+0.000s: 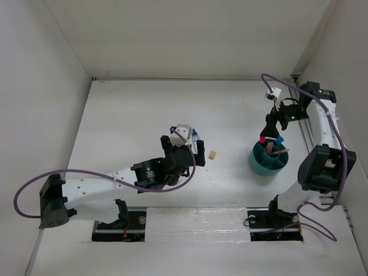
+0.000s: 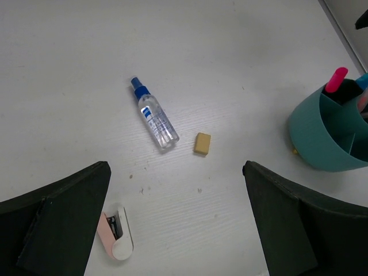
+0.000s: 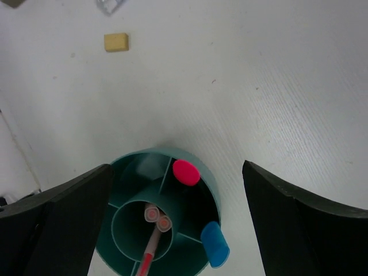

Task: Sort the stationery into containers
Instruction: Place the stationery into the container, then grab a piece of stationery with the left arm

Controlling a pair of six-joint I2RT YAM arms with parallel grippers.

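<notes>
Right wrist view, left jaws and right jaws spread empty, pink-capped highlighter (image 3: 186, 172) in teal cup (image 3: 150, 153)

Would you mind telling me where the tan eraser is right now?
In the left wrist view the eraser lies on the table just right of the spray bottle, touching nothing, with the teal cup farther right.

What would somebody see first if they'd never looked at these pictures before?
Probably the round teal cup on the right side of the table, with a pink cap and a blue cap poking up from its outer ring and thin pens in its middle tube. Next, the clear bottle lying flat mid-table, a small tan eraser beside it, not touching.
</notes>
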